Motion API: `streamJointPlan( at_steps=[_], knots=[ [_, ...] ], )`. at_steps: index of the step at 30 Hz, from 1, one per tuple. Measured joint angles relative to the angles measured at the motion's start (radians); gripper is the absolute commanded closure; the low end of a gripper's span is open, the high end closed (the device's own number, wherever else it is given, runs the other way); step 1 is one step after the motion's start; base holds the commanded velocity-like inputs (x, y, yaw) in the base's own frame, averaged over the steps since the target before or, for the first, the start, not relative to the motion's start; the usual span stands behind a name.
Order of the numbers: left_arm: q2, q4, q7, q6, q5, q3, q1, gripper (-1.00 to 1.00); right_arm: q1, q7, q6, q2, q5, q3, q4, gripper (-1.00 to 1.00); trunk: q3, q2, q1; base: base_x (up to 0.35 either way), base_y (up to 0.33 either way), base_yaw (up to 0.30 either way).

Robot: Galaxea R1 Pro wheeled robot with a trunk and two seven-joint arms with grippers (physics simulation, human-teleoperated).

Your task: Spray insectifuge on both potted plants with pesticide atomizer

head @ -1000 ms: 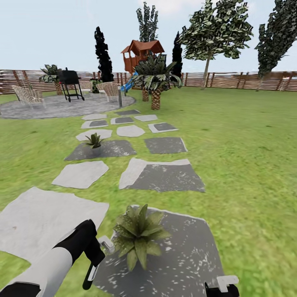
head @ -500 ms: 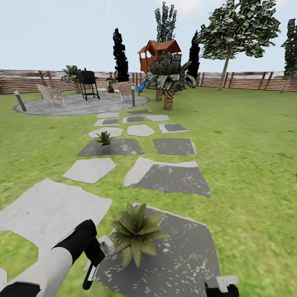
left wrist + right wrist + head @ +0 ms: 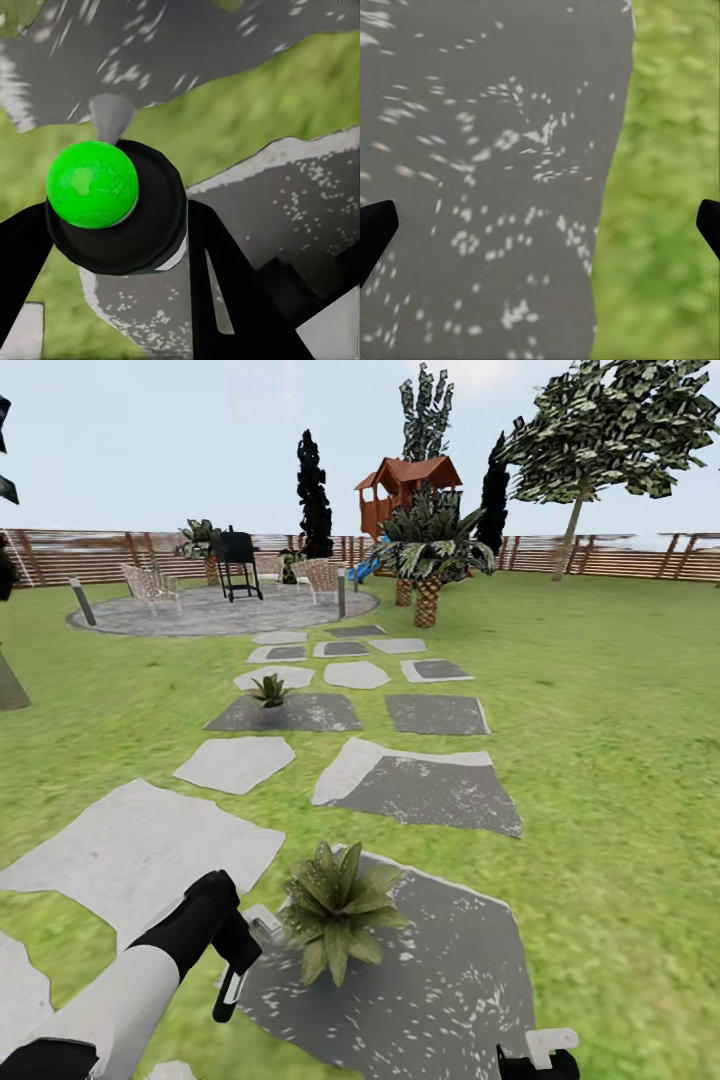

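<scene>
While turning left on the lawn (image 3: 600, 780) beside the near potted plant (image 3: 338, 912), looks to be at the spraying step, first plant. Left gripper (image 3: 235, 972) just beside that rosette's leaves, fingers (image 3: 225, 292) closed on either side of a dark round body, taken to be the pesticide atomizer (image 3: 150, 232), with a green ball (image 3: 92, 184) on it and a grey cone (image 3: 111, 116) pointing ahead over the dark slab (image 3: 450, 980). Right gripper (image 3: 540, 1052) low at the slab's near edge, fingertips spread wide with nothing between them. Far potted plant (image 3: 270, 690) well apart, up the stepping-stone path. Next, probably: swing the cone toward the near leaves, since aim seems off toward slab and grass, cover the whole rosette, then drive up the path to the second.
</scene>
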Motion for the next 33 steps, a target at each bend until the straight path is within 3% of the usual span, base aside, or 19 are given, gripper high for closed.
streamJointPlan(
  at_steps=[9,20,33],
  knots=[
    [0.002,0.002,-0.006,0.03,0.002,-0.002,0.006,1.0,0.0,0.0,0.002,-0.002,0.0,0.0,0.0,-1.0,0.0,0.0,0.0,0.029,-0.018,0.009],
    [0.001,0.002,-0.006,0.028,0.001,-0.003,0.007,1.0,0.0,0.0,0.0,-0.001,0.0,0.0,-0.002,-1.0,0.0,0.0,0.0,0.13,-0.216,0.015],
    [0.002,0.001,-0.006,0.028,0.0,-0.003,0.007,1.0,0.0,0.0,0.0,0.0,0.0,0.001,-0.001,-1.0,0.0,0.0,0.0,-0.172,-0.222,0.262]
  ],
)
